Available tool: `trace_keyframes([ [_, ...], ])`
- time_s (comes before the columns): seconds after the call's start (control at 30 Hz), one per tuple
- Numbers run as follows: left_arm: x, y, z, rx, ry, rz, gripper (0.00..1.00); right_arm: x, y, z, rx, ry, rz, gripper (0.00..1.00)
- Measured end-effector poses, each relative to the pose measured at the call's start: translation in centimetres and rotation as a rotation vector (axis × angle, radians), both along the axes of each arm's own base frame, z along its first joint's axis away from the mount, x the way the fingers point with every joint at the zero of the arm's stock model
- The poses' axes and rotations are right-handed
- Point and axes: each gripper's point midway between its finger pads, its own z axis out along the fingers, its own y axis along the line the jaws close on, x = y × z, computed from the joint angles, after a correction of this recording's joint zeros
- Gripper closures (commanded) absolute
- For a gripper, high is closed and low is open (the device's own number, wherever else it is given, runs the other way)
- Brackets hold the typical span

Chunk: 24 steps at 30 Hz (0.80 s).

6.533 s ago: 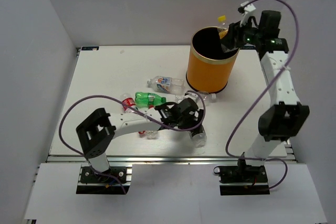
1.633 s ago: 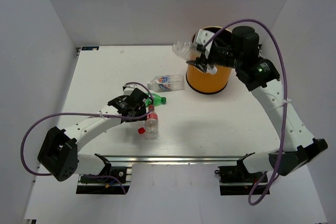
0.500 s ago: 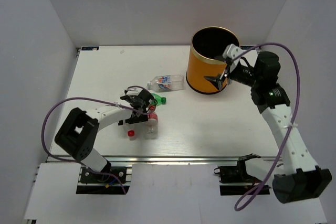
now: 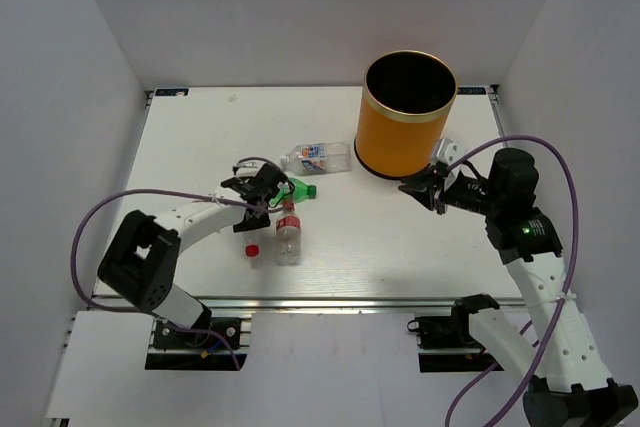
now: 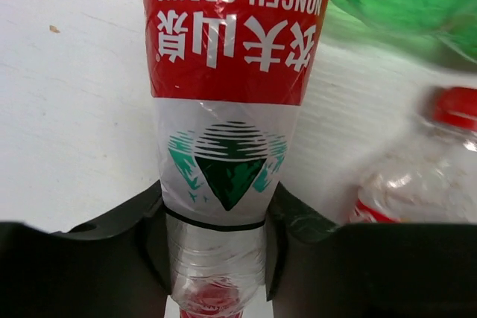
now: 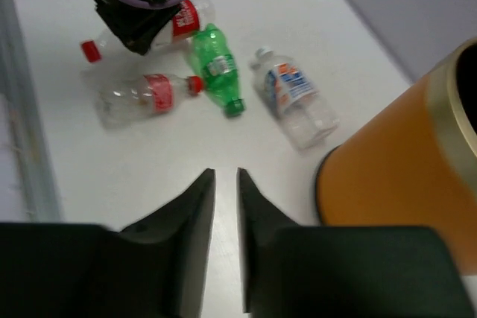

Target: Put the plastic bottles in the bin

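Grasp: the left tool (image 5: 216, 247) is found closed on the neck end of the red-labelled bottle (image 5: 231, 72), with one finger pressed to each side. The bottle lies flat on the table (image 4: 190, 137).
Bottle axis: the red cap is turned toward the wrist and the base away from it. The bottle is placed well to the near left of the bin (image 4: 405, 117).
Bearing for the carry: the bin is judged to stand far right of the held bottle, upright and open-mouthed. A lift above that mouth is called for.
Idle side: the right tool (image 4: 421, 190) is drawn almost together with nothing held, just beside the bin's near right foot.
Nearer arm: left, for every bottle.
Count: four bottles are noted left of the bin, namely the red-labelled bottle, a red-capped bottle (image 4: 287, 237), a green bottle (image 4: 296, 188) and a blue-labelled bottle (image 4: 316, 157), the last being nearest the bin. One bin is noted, and its contents cannot be told.
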Motion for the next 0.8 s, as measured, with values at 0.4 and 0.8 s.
trace_keyframes([
  [0.4, 2.2, -6.9, 21.3, -0.384, -0.394, -0.301, 1.0, -0.5, -1.1, -6.2, -0.018, 0.237, -0.111, 1.0],
  [0.8, 8.2, -24.2, 35.1, -0.751, -0.7, -0.996, 1.0, -3.4, -0.7, -7.7, -0.083, 0.176, 0.039, 1.0],
])
